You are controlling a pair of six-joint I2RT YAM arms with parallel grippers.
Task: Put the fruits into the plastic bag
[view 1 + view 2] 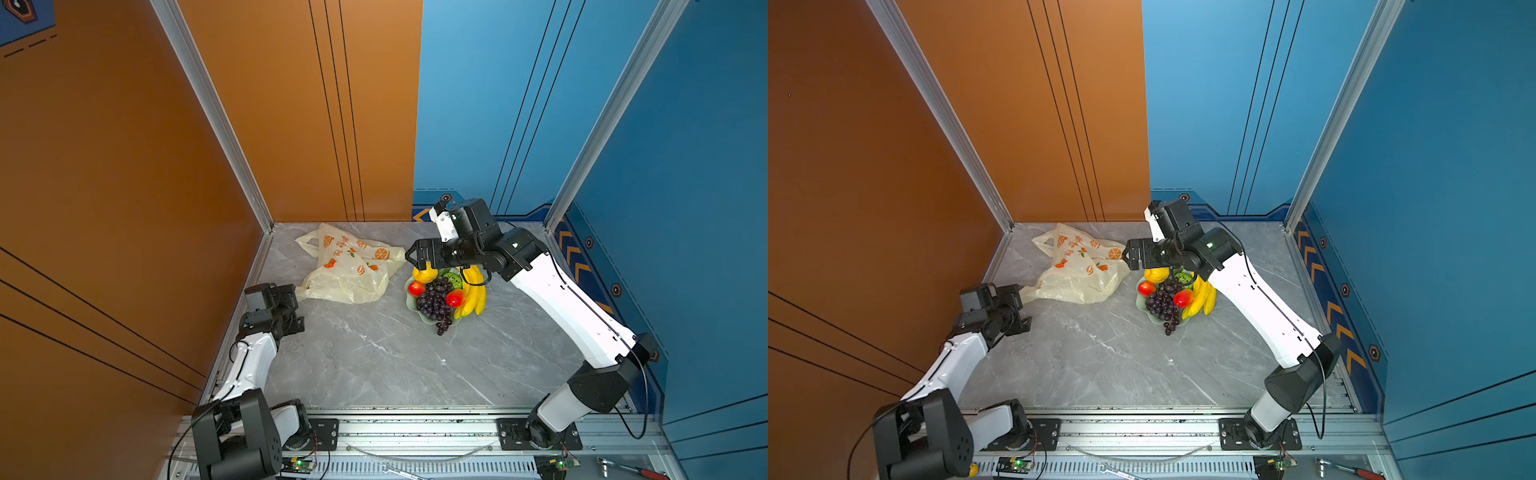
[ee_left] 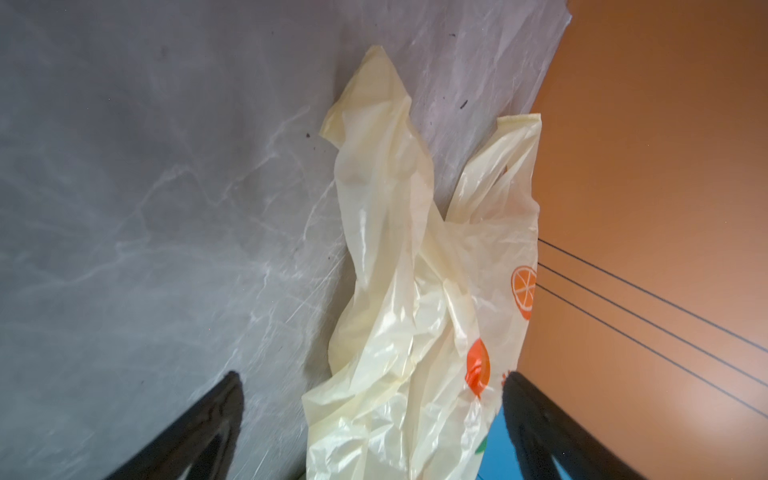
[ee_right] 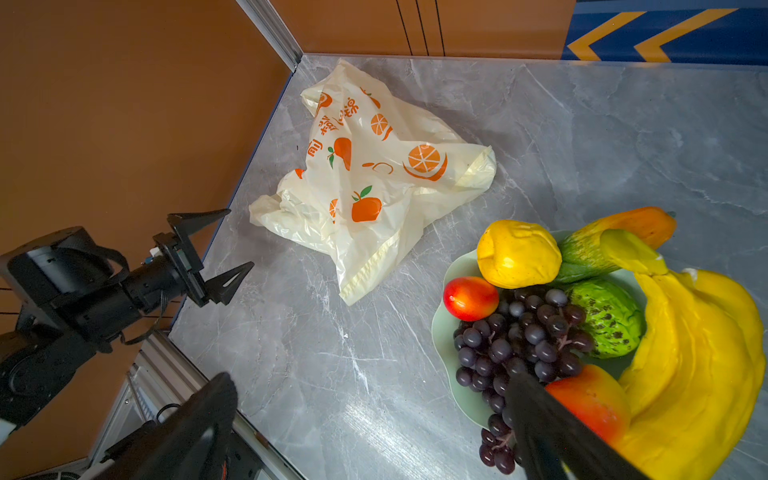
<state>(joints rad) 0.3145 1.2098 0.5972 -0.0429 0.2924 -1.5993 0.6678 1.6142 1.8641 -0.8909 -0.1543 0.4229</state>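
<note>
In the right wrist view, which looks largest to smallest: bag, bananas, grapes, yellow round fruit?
bag
bananas
grapes
yellow round fruit
The bananas sit nearest the camera, partly cropped, so bag over bananas is unsure.

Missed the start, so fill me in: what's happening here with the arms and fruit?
Nothing is bagged or gripped yet. The plastic bag lies crumpled on the marble table. The left gripper sits open at its near corner; the right gripper hangs open above the green dish, where the grapes, bananas and other fruits are piled.
</note>
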